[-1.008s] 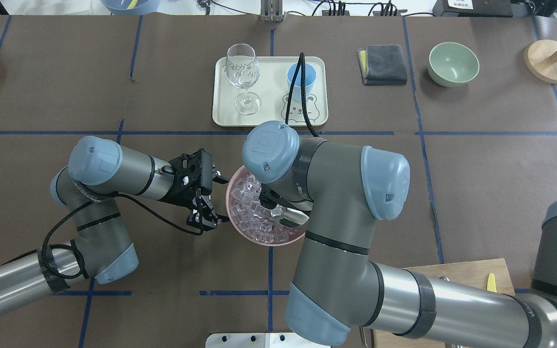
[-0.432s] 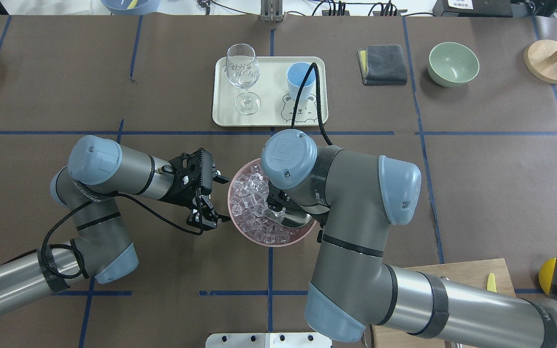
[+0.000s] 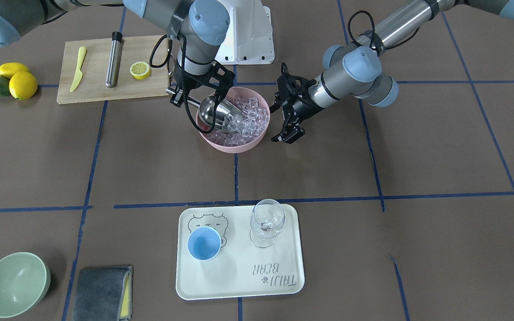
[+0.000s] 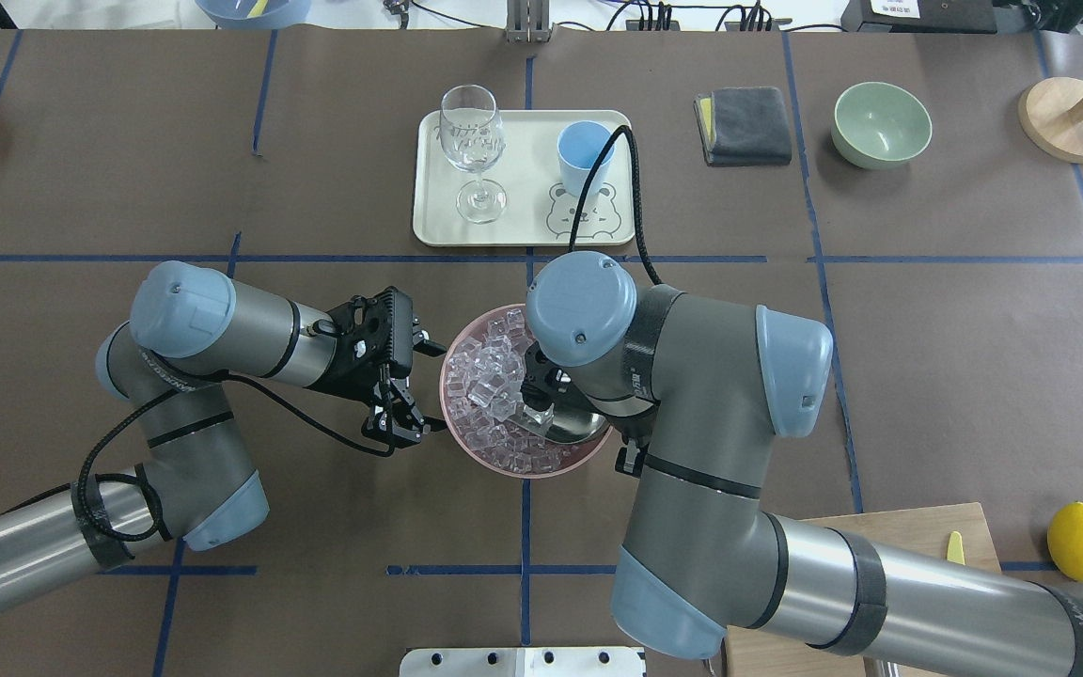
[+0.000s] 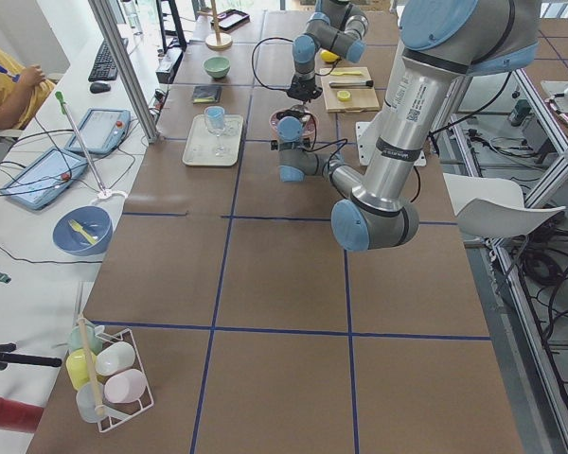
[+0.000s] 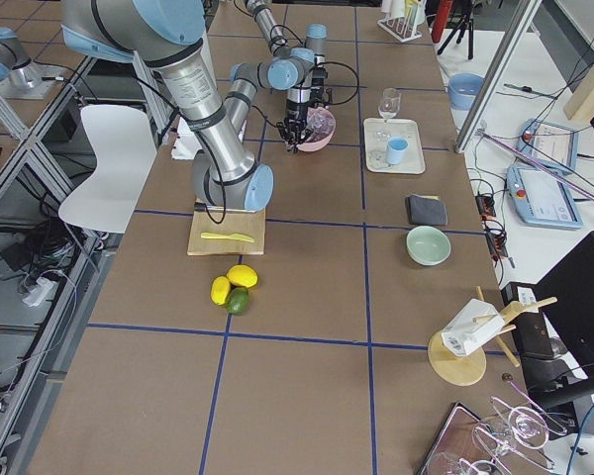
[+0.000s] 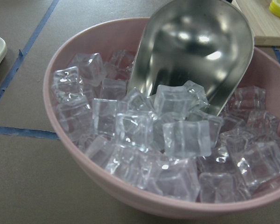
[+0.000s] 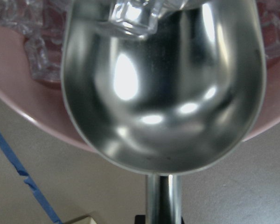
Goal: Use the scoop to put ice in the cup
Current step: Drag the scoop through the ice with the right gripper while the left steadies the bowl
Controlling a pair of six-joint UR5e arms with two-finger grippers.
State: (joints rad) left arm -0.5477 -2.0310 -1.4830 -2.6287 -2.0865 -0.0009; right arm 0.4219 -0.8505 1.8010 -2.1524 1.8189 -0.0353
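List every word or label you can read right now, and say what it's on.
"TAIJI BEAR": printed on the cream tray, upside down in the front-facing view.
Etched lettering on the wine glass: too faint to read.
Black lettering along the left arm: too small to read.
No other text is legible.

Clear ice cubes [image 7: 182, 135] fill the pink bowl [image 7: 107, 39]. The shiny steel scoop [image 7: 196, 51] tilts into them. The light-blue cup [image 3: 204, 243] stands upright, well apart from the bowl.

You get bright, even overhead light with soft shadows; glare spots streak the scoop [image 8: 163, 93] just ahead of the jaws, slightly blurred.
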